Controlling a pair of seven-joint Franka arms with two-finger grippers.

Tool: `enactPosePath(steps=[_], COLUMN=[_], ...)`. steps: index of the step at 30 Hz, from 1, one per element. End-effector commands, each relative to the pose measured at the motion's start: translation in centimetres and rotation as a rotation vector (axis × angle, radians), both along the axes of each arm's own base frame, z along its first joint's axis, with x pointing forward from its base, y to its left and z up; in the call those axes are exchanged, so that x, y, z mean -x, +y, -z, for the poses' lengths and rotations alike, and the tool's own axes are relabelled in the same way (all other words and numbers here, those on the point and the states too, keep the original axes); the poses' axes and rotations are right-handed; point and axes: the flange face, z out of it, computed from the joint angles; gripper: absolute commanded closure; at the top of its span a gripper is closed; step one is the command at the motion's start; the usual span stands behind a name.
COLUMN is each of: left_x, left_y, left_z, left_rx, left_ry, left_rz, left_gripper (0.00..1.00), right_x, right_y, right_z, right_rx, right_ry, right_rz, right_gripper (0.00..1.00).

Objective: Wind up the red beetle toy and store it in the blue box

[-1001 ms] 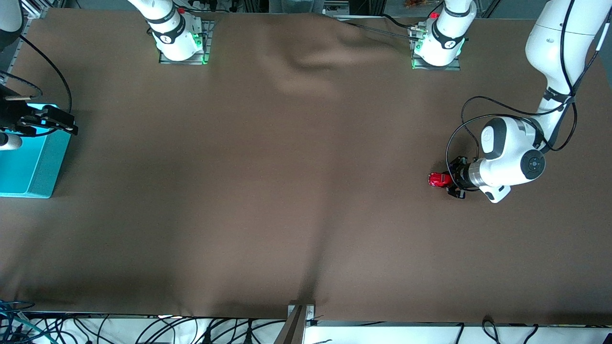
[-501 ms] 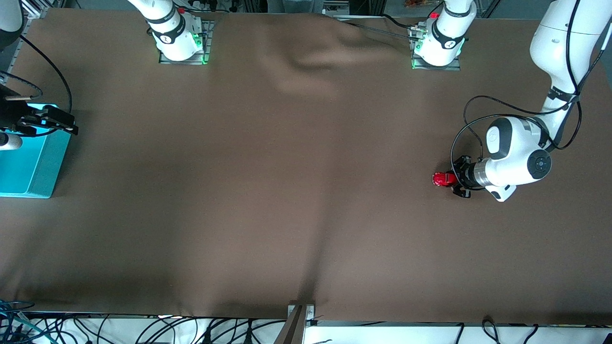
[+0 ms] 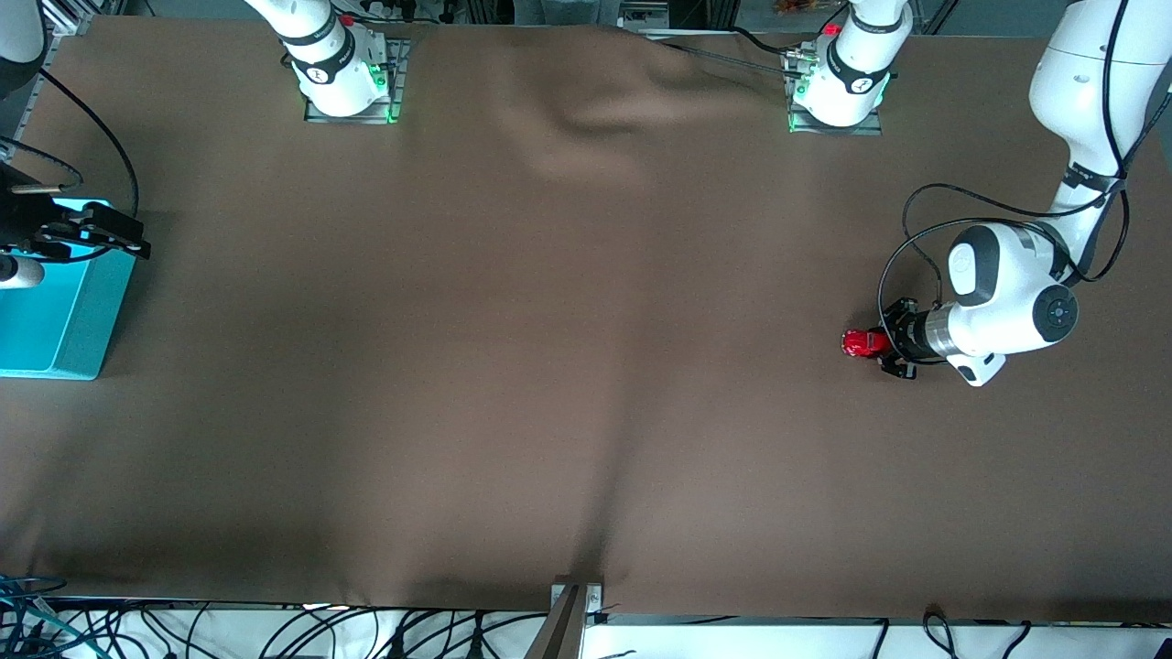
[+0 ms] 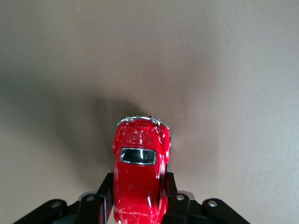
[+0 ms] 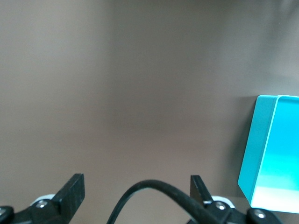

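Observation:
The red beetle toy (image 3: 859, 343) sits on the brown cloth at the left arm's end of the table. My left gripper (image 3: 874, 346) is shut on its rear end, low at the cloth. In the left wrist view the red beetle toy (image 4: 138, 172) lies between my black fingers (image 4: 104, 196), with its silvery bumper pointing away. The blue box (image 3: 50, 311) stands at the right arm's end of the table. My right gripper (image 3: 124, 236) is open and empty above the box's edge. The right wrist view shows a corner of the blue box (image 5: 275, 149) and spread fingers (image 5: 70, 189).
The brown cloth (image 3: 549, 366) has a raised fold near the arm bases and a crease toward the front edge. A black cable (image 5: 159, 196) crosses the right wrist view. Cables hang along the table's front edge (image 3: 366, 631).
My left gripper has dragged the red beetle toy along the cloth toward the left arm's end of the table. The right arm has not moved.

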Motion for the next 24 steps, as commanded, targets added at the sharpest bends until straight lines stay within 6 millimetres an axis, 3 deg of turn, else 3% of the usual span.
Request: enactPosePath(steps=[1, 5, 24], left_x=[0.5, 0.7, 0.9], left_y=[3.0, 4.7, 8.4], left_z=[0.4, 0.4, 1.4], left_rx=[-0.012, -0.021, -0.031], left_ry=[0.009, 0.004, -0.001], left_rz=[0.016, 0.022, 0.028], left_gripper=[1.00, 1.00, 1.00], right_x=[-0.3, -0.4, -0.4], right_y=[0.1, 0.1, 0.1], right_z=[-0.6, -0.5, -0.5], right_rx=[-0.015, -0.015, -0.015], right_ry=[-0.011, -0.009, -0.009], right_rz=[-0.009, -0.009, -0.009], right_gripper=[0.00, 0.00, 0.00])
